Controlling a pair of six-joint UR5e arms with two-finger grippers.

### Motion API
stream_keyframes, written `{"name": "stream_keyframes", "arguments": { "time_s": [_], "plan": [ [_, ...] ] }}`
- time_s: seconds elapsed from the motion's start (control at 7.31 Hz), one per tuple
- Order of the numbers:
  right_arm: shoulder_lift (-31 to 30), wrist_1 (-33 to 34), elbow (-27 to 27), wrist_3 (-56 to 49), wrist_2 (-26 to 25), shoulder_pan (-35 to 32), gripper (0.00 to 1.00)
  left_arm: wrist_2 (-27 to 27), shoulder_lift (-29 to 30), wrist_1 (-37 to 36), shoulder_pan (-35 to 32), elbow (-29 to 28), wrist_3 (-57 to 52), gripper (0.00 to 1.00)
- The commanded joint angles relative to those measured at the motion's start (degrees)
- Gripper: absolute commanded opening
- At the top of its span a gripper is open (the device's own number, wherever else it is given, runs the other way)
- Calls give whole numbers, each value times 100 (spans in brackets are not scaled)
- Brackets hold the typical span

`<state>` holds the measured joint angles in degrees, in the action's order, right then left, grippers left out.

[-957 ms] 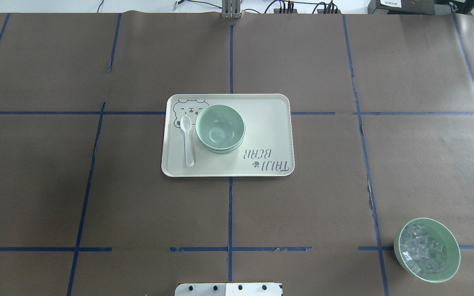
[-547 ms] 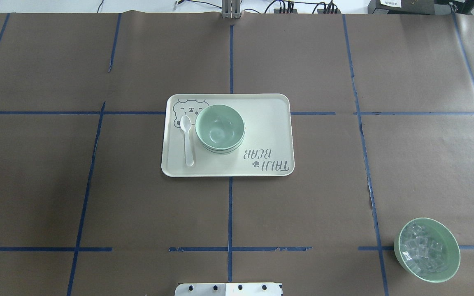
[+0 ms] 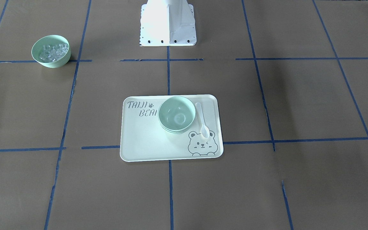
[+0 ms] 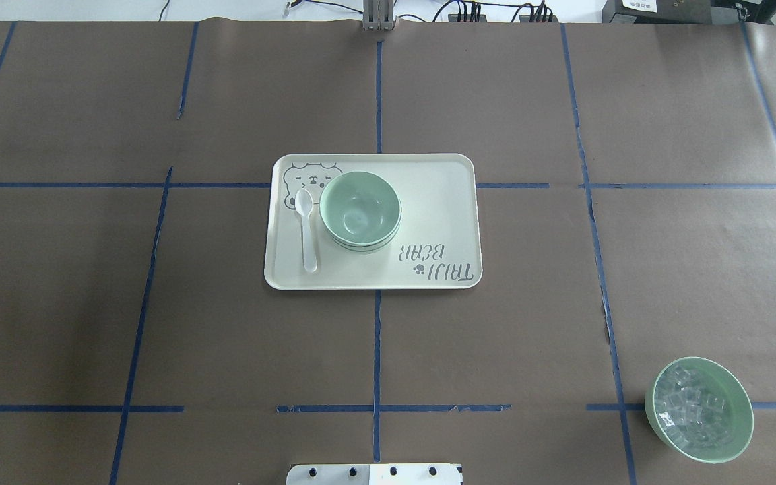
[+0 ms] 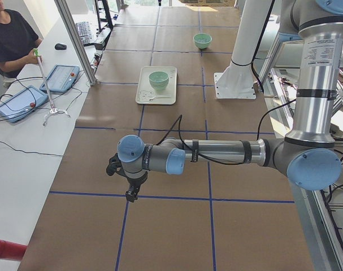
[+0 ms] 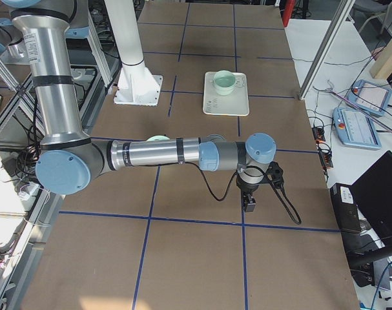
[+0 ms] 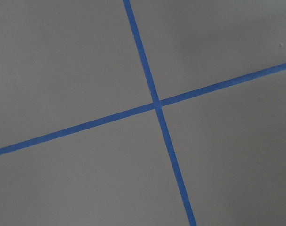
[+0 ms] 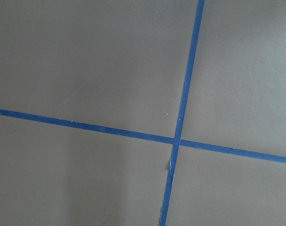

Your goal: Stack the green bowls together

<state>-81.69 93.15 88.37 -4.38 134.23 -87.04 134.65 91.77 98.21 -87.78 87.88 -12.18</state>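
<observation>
The pale mint-green bowls [image 4: 360, 209] sit nested in one stack on the left half of the cream tray [image 4: 435, 202]. The stack also shows in the front view [image 3: 176, 114] and both side views [image 5: 159, 79] [image 6: 225, 81]. My left gripper [image 5: 131, 192] hangs over bare table far from the tray at the table's left end. My right gripper [image 6: 249, 203] hangs over bare table at the right end. I cannot tell whether either is open or shut. Both wrist views show only brown paper and blue tape.
A white spoon [image 4: 307, 232] lies on the tray beside the stack. A green bowl of clear cubes [image 4: 698, 409] stands near the robot's right front. The robot base [image 3: 168, 22] stands at mid-table edge. An operator [image 5: 10, 39] sits by tablets beyond the table.
</observation>
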Motion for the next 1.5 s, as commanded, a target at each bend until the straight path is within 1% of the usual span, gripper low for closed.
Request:
{"name": "stream_keyframes", "arguments": {
  "time_s": [0.0, 0.14, 0.27, 0.41, 0.96, 1.23, 1.37],
  "plan": [
    [13, -16, -12, -1, -20, 116, 100, -9, -54, 50, 33, 28, -13, 100],
    [13, -16, -12, 8, 24, 134, 100, -18, -98, -186, 33, 62, 5, 100],
    [13, -25, -12, 16, 33, 152, 100, -18, -63, -840, 33, 150, -4, 100],
    [13, -25, -4, 17, 50, 152, 100, -35, -115, -995, 24, 264, -4, 100],
    [-14, -34, -39, 16, 24, 195, 100, 0, -63, -1005, 33, 291, 40, 100],
    [-84, -43, 31, 16, 59, 213, 100, 0, -46, -1040, 33, 344, 57, 100],
    [-93, -51, -12, 17, 68, 205, 100, 0, -28, -1319, 33, 553, 57, 100]
  ]
}}
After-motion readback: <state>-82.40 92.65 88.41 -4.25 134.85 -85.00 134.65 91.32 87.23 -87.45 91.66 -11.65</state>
